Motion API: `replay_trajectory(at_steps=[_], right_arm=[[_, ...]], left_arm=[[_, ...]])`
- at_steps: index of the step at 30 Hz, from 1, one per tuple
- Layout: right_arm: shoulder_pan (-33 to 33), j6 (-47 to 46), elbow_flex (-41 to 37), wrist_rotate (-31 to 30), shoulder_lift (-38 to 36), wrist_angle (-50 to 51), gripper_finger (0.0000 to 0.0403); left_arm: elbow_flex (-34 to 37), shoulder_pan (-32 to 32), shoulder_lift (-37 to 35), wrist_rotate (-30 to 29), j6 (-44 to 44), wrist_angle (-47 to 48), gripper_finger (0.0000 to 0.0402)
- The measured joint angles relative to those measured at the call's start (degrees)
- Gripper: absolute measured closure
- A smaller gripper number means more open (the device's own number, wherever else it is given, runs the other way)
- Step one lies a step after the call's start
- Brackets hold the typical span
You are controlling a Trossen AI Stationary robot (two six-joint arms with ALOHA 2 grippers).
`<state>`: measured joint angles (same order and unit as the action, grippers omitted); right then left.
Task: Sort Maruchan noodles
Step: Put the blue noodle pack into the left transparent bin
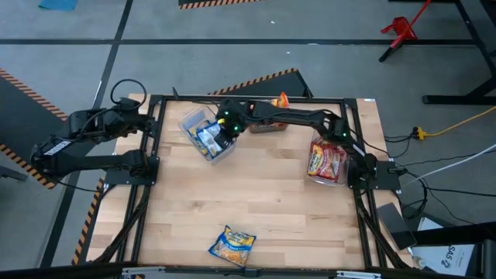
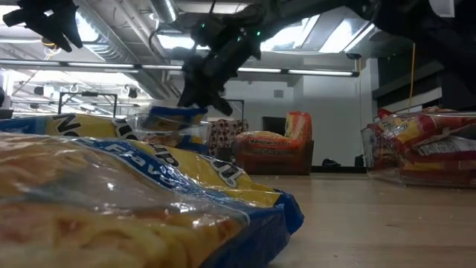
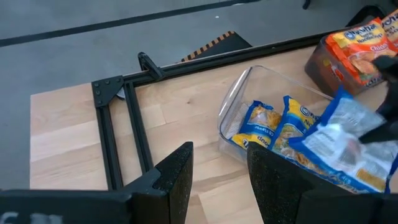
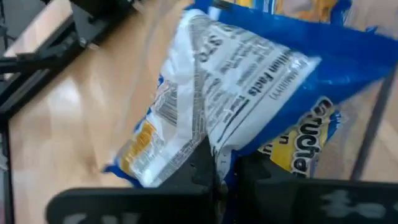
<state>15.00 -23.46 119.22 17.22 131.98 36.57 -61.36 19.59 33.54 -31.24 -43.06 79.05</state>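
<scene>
Right gripper [image 1: 223,133]: fingers clamped together on one edge of a blue-and-yellow noodle packet [image 4: 230,93], arm stretched across the far side of the table [image 1: 263,209] from the right. Held packet hanging just above the clear bin [image 1: 194,120] at far left-centre, back face with white nutrition panel and barcode turned to the right wrist camera; long axis running slantwise away from the fingers, free end over the bin. Seen in the left wrist view as a pale, tilted sheet [image 3: 348,140] over the bin's near corner, with the gripper at its edge. In the low view, lifted off the tabletop, roughly level, pinched beneath the dark fingers [image 2: 201,85].

Inside that bin, more blue-and-yellow packets [image 3: 267,124] lying side by side, long axes pointing from the bin's open middle toward its wall.

Behind, at the far edge, a dark bin [image 1: 267,124] with an orange packet [image 1: 282,100] standing on edge. At the right edge, another clear bin [image 1: 335,174] with red-and-silver packets [image 1: 325,159] stacked flat, long axes running near to far.

Near the front edge, well apart from the rest, a lone blue-and-yellow packet [image 1: 232,246] lying flat, long axis skewed left-near to right-far; filling the low view's foreground.

Left gripper [image 3: 217,174]: waiting off the table's left side, beyond the frame, fingers apart and holding nothing.
</scene>
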Motion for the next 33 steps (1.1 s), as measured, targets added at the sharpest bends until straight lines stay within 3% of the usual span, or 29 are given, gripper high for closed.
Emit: replay_trajectory(at_steps=[5,13,17,24,33], right_arm=[[0.02,1.12,0.00,1.25,1.88,-0.22,0.0354],[0.33,4.17,1.03,-2.92,1.90,-0.26,0.0229],[0.81,4.44,5.21,-5.14,1.82,0.96,0.0193],[0.04,8.12,11.81,-8.16,1.55,3.50,0.0189],[-2.77,11.91,7.52,-15.59,3.82,2.20,0.0248]], left_arm=[[0.00,0.00,0.00,-0.66,0.00,0.00,0.0256],[0.00,0.00,0.00,-1.14,0.12,0.00,0.0256],[0.00,0.00,0.00,-1.14,0.14,0.00,0.0256],[0.00,0.00,0.00,-1.12,0.16,0.00,0.0256],[0.01,-0.01,0.02,-1.20,0.12,0.02,0.0256]])
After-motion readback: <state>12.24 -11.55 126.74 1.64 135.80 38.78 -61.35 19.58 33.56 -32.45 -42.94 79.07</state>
